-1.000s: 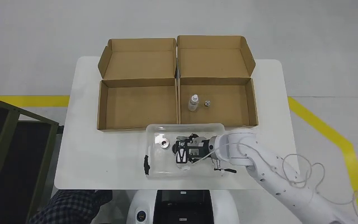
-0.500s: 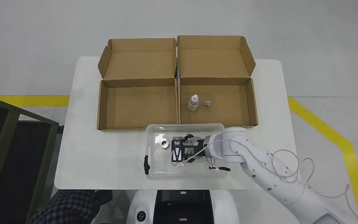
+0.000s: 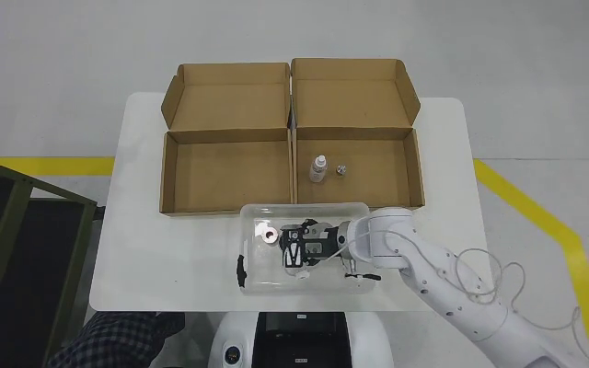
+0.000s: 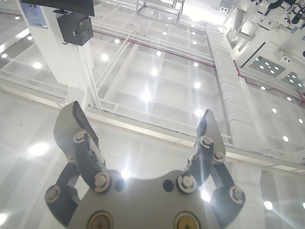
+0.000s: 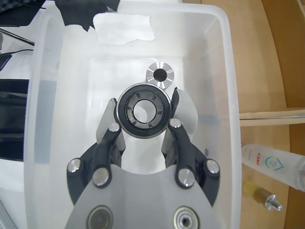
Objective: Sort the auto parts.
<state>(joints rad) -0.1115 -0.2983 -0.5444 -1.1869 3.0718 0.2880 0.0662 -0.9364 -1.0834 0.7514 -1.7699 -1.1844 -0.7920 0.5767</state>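
- The right pincer (image 5: 144, 101) is sitting inside the clear plastic bin (image 5: 228, 72) at the near edge of the worktop (image 3: 147, 230). Its fingers are closing partway on a black bearing ring (image 5: 143, 129) and pressing against opposite sides of the ring's rim.
- It is not possible to tell whether the ring is resting on the bin floor or hanging just above it.
- From the top view, the ring is blending into the dark parts of the pincer (image 3: 296, 247) and is hard to make out.
- A silver slotted collet (image 5: 150, 73) is standing just beyond the ring, and the ring is covering its near edge. From above, it (image 3: 269, 234) is showing as a pale disc.
- Black tape (image 5: 78, 10) and a white paper patch (image 5: 124, 29) are clinging to the bin's left wall.
- Two open cardboard boxes are lying side by side behind the bin. The left box (image 3: 226, 175) is showing a bare floor.
- The right box (image 3: 377, 170) is holding a small clear bottle (image 3: 317, 168) and a tiny metal part (image 3: 340, 168). The bottle is running off the frame edge in the right wrist view (image 5: 269, 163).
- The left pincer (image 4: 141, 109) is pointing up at the ceiling with its fingers spread wide, gripping nothing.
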